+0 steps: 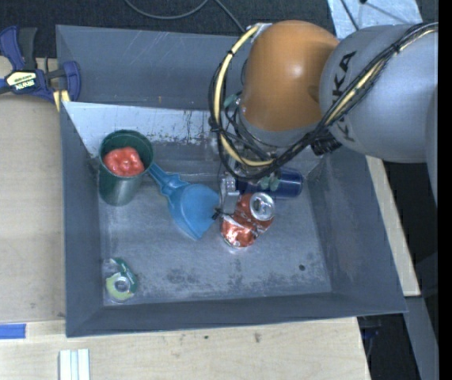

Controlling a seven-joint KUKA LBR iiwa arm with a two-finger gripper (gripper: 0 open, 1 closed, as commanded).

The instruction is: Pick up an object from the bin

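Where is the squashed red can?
In the camera view, the crushed red can lies near the middle of the bin, just right of the blue scoop, below the robot's orange cover.

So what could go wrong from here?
1. The hand sits between the crushed red can and the blue scoop, which lie close together; it might catch both or shove one aside.
2. The can is dented and uneven, so a grip could slip.
3. The dark blue object under the arm could get knocked.
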